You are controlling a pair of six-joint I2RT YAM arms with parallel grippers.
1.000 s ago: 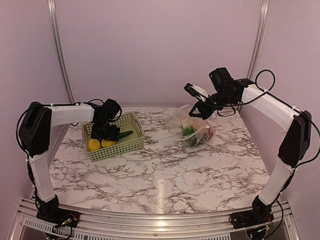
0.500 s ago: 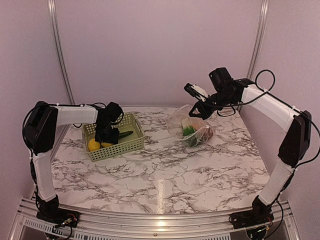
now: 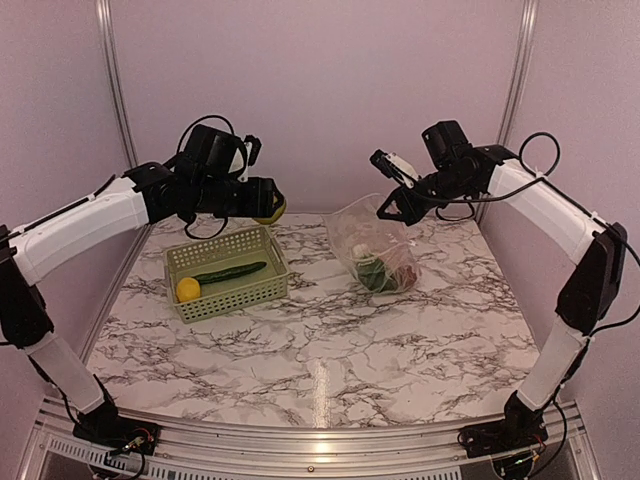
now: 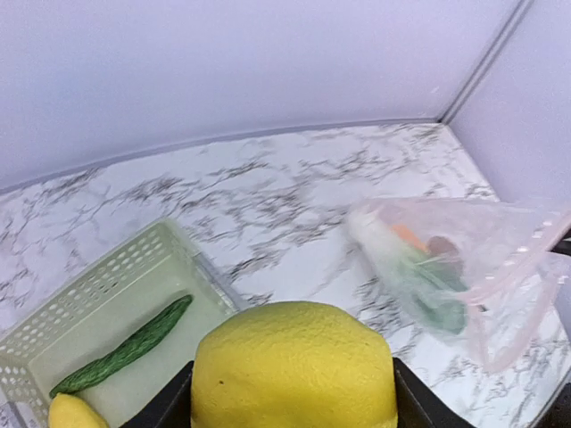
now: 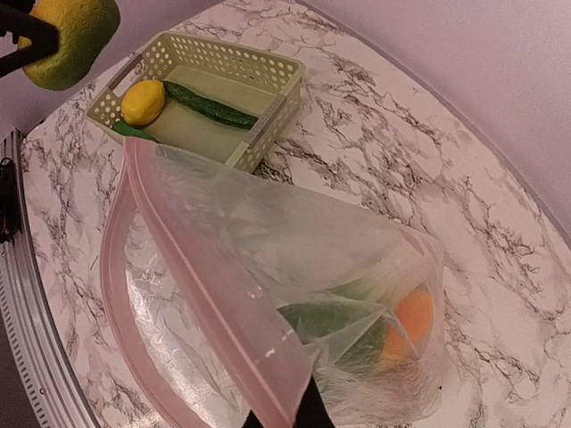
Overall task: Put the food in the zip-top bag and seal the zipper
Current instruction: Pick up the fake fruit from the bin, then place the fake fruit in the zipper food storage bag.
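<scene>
The left gripper (image 3: 258,198), clenched on a lemon (image 4: 294,361), has lifted it out of the basket (image 3: 235,298) and hangs above its far right corner. Right of the basket, the right gripper (image 3: 390,208) pinches the zip-top bag (image 3: 372,245) open at its mouth, so the transfer likely comes next.

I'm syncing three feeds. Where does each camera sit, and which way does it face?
Top external: above and behind the bases, looking down over the table; both whole arms show.
Left wrist: on the left arm, facing past the lemon in the left claw toward basket and zip-top bag; finger edges show.
Right wrist: on the right arm, facing into the bag's mouth; right claw tips show.
Both wrists share basket, cucumber, bag.
</scene>
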